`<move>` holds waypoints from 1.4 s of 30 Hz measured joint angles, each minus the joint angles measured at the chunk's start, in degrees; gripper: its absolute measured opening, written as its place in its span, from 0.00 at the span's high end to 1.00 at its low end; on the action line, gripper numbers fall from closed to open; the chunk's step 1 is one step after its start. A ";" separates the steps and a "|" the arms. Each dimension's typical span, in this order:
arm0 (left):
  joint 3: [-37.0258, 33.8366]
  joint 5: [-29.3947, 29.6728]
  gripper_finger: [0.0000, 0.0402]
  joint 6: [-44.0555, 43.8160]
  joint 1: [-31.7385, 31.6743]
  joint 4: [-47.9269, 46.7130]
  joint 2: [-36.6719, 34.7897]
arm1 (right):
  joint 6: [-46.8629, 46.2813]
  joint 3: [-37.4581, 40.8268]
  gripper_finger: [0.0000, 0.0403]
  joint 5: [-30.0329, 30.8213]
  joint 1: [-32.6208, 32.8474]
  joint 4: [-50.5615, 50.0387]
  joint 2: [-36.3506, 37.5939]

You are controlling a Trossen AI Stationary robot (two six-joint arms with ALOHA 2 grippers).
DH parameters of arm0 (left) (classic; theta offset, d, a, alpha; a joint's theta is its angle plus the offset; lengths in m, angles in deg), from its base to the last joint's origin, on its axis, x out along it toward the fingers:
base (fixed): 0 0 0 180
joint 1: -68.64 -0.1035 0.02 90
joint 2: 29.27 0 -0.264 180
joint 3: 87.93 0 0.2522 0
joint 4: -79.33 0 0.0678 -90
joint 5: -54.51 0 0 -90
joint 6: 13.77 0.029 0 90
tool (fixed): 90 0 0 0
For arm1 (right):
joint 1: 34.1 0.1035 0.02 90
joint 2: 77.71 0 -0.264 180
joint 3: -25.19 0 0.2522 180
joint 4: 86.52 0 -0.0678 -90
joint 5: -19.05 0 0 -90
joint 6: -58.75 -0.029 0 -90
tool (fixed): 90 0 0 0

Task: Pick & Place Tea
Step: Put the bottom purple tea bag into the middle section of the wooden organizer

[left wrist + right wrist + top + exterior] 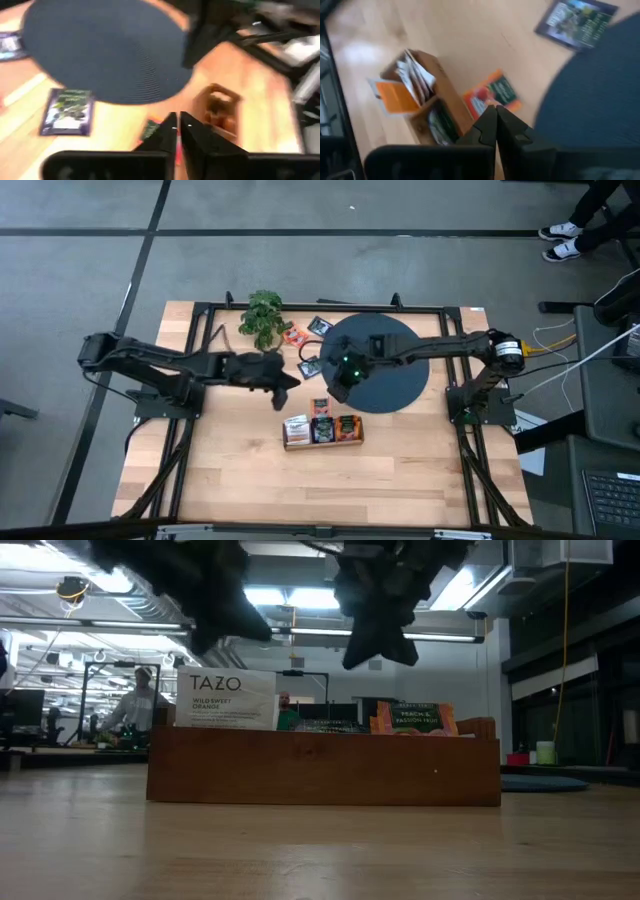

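Observation:
Loose tea packets lie flat on the wooden table: an orange-and-green one (320, 405) (492, 95), a dark one (308, 367) (67, 112) at the black disc's (385, 370) left rim, and two more (295, 335) (320, 325) near the far edge. A wooden box (322, 430) (322, 765) holds upright packets, among them a white one (225, 698) and an orange one (415, 718). My left gripper (293, 383) (178, 122) hangs shut above the table, left of the orange-and-green packet. My right gripper (338, 387) (496, 112) hangs shut over the disc's near-left rim, with that packet below and beyond its fingertips. Neither gripper holds anything.
A small green plant (262, 315) stands at the far left of the table. A black frame (330, 308) runs round the work area. People show in the room behind the table in the low view. Bare wood lies between the box and the table's near edge.

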 joint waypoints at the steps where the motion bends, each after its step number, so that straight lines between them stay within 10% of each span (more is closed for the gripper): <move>1: 0.87 -0.63 0.98 -0.14 -0.87 -0.71 1.23 | 1.47 0.02 0.97 -0.45 -0.66 -1.12 0.28; 16: 7.21 -4.30 0.99 -1.37 -9.66 -1.53 5.77 | -2.49 -8.61 0.89 -16.13 -21.95 -1.46 12.04; 25: 7.21 -7.12 0.99 -1.25 -9.46 -1.96 5.77 | -11.55 -16.91 0.89 -16.38 -23.37 11.64 12.73; 42: 7.10 -7.13 0.99 -2.26 -8.01 -10.49 5.77 | -2.35 -18.91 0.89 -11.77 -17.39 -0.21 12.36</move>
